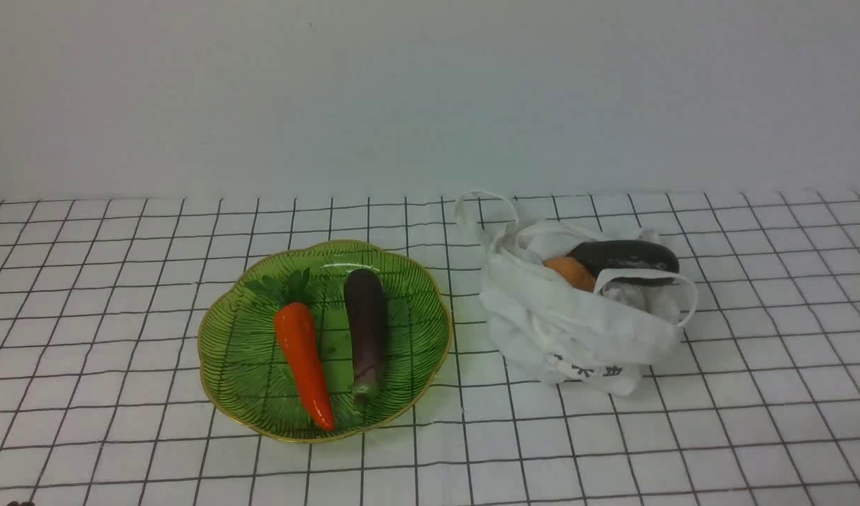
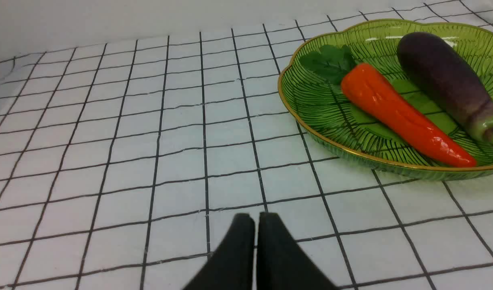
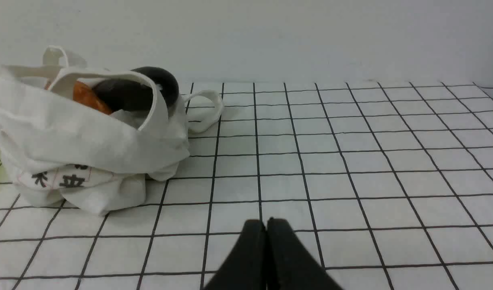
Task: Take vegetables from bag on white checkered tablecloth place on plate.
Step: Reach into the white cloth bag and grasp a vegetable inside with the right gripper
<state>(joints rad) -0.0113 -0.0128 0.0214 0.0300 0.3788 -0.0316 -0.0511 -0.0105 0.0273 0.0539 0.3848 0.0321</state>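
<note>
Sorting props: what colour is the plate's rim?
Gold, edging the green plate; left wrist view shows it best.

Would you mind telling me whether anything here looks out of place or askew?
The bag is slumped and crumpled, its mouth gaping, with the dark eggplant and orange vegetable poking out. Nothing is spilled, and the plate sits flat.

Tabletop covered by the white checkered tablecloth (image 1: pixel 753 422); resting directly on the cloth are the green plate (image 1: pixel 242 372), at left, and the slumped white bag (image 1: pixel 577 330), at right, near each other but not touching
</note>
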